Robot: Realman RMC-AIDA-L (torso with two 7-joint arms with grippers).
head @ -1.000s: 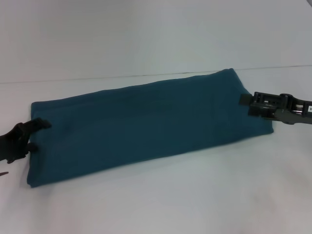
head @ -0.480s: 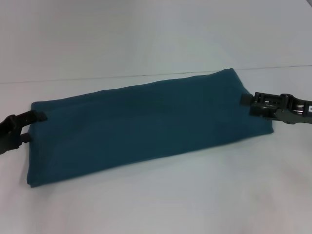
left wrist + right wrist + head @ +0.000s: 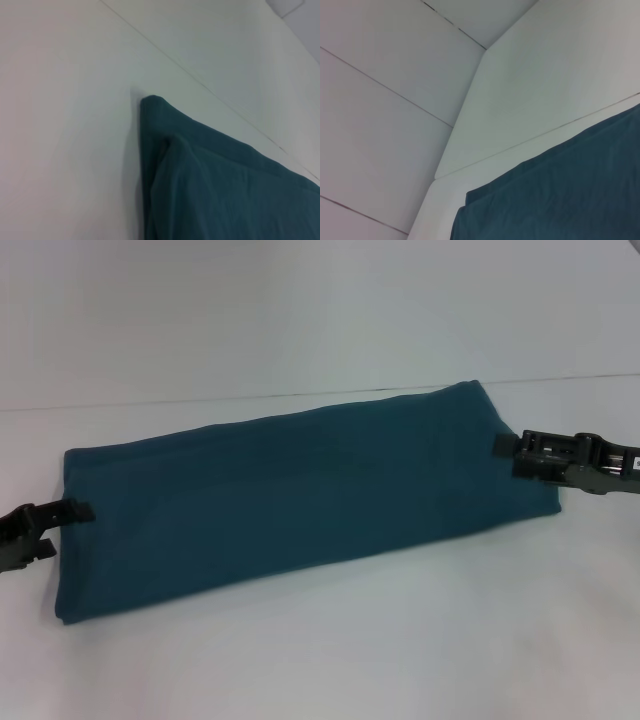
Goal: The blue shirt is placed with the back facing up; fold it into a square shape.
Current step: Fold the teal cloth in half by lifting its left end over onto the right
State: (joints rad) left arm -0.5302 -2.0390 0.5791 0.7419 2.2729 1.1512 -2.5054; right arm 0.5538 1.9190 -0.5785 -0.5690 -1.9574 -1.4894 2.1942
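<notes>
The blue shirt (image 3: 300, 495) lies flat on the white bench (image 3: 330, 660), folded into a long narrow band that runs from the lower left of the head frame up to the right of centre. Plain fabric faces up; no lettering shows.

The left gripper (image 3: 62, 525) sits at the left edge of the frame, at the shirt's left end. One finger reaches to the cloth edge, the other is drawn back below it; the jaws stand released, grasping nothing.

The right gripper (image 3: 503, 452) sits at the right of the frame, over the shirt's right end. Its jaws are released.

Both wrist views show layered shirt corners (image 3: 200, 185) (image 3: 560, 200) on the bench.
</notes>
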